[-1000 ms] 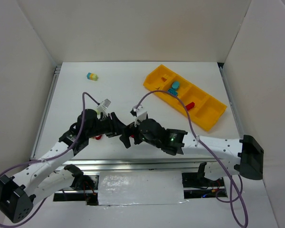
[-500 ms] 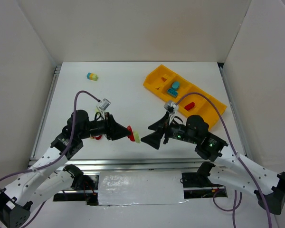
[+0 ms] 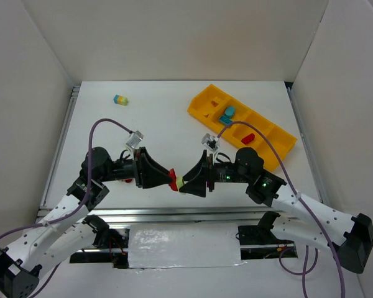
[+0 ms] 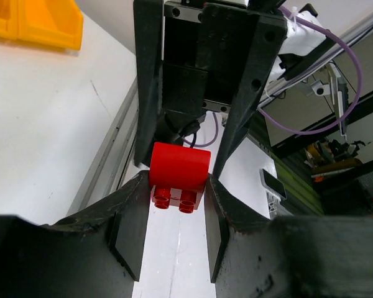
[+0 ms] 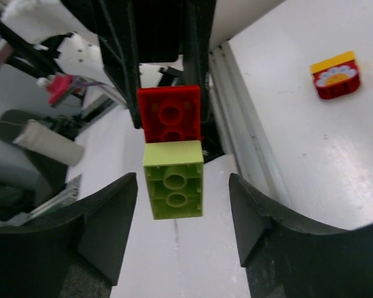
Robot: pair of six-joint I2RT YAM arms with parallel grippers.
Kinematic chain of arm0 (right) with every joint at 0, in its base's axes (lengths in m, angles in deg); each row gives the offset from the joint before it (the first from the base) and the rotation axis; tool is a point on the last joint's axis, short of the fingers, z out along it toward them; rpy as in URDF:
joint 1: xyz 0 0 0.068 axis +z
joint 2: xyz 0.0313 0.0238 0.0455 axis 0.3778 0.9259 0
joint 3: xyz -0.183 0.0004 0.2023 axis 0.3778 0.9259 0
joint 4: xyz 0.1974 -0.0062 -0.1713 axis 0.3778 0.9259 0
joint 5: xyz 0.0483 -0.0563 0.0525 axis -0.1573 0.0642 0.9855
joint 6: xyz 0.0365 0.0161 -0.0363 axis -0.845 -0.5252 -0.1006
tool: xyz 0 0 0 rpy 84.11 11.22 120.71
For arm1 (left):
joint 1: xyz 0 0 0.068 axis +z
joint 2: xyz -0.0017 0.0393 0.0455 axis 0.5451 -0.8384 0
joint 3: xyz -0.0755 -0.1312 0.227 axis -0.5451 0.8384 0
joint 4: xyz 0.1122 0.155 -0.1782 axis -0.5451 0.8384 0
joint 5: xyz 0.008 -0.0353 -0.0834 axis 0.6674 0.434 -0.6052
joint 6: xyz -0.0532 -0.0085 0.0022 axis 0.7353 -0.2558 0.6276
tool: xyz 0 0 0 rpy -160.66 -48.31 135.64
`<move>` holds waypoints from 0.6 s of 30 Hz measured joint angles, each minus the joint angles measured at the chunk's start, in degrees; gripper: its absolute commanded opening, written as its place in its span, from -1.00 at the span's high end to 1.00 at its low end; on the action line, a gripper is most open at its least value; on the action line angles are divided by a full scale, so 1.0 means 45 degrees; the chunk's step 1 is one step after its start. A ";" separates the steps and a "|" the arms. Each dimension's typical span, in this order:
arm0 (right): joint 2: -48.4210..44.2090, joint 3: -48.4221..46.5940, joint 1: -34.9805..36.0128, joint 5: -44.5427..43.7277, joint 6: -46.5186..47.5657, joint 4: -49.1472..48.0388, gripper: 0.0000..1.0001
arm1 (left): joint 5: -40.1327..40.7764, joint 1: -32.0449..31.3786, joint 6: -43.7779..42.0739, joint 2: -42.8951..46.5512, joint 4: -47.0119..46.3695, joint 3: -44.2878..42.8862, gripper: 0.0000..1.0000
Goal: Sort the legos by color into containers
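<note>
My left gripper point(image 4: 177, 186) is shut on a red lego point(image 4: 179, 167), held up above the table's near edge. A yellow-green lego point(image 5: 174, 180) is stuck to that red lego point(image 5: 170, 112) on the side facing my right arm. My right gripper point(image 5: 182, 186) is open, with one finger on each side of the green lego and a gap on both sides. In the top view the two grippers meet nose to nose at the clump point(image 3: 176, 179). The orange-yellow containers point(image 3: 199, 102) lie at the back right, holding a teal lego point(image 3: 228, 113) and a red lego point(image 3: 248, 138).
A teal, yellow and green clump point(image 3: 120, 99) lies at the far left of the table. A red and yellow clump point(image 5: 336, 76) rests on the table beside my left arm. A metal rail point(image 3: 174, 214) runs along the near edge, and white walls enclose the table.
My right arm has swung in from the right, and its fingers now straddle the green lego and have narrowed. The left gripper still holds the red lego and has shifted slightly.
</note>
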State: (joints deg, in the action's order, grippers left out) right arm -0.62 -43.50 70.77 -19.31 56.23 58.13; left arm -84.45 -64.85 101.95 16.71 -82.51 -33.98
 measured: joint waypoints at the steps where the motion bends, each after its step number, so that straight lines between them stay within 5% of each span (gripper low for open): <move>1: 0.0053 0.0000 0.0000 0.0219 -0.0068 -0.0228 -0.07 | -0.0053 0.0000 0.0034 0.0000 -0.0083 -0.0005 1.00; 3: 0.0151 0.0000 0.0000 0.0680 -0.0238 -0.0685 0.37 | -0.0121 0.0000 0.0053 0.0000 -0.0189 0.0000 1.00; 4: 0.0199 0.0000 0.0000 0.0874 -0.0296 -0.0840 0.99 | -0.0243 0.0000 0.0102 0.0000 -0.0267 0.0000 1.00; 18: -0.0690 0.0933 -0.1535 0.1127 -0.0146 -0.0826 1.00 | 0.1073 -0.0058 -0.0996 0.0559 0.1802 -0.0345 1.00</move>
State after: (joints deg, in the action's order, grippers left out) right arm -3.72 -39.30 63.87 -14.24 55.58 54.41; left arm -79.62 -65.11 97.47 19.22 -74.40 -35.53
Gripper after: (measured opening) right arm 0.426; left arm 0.481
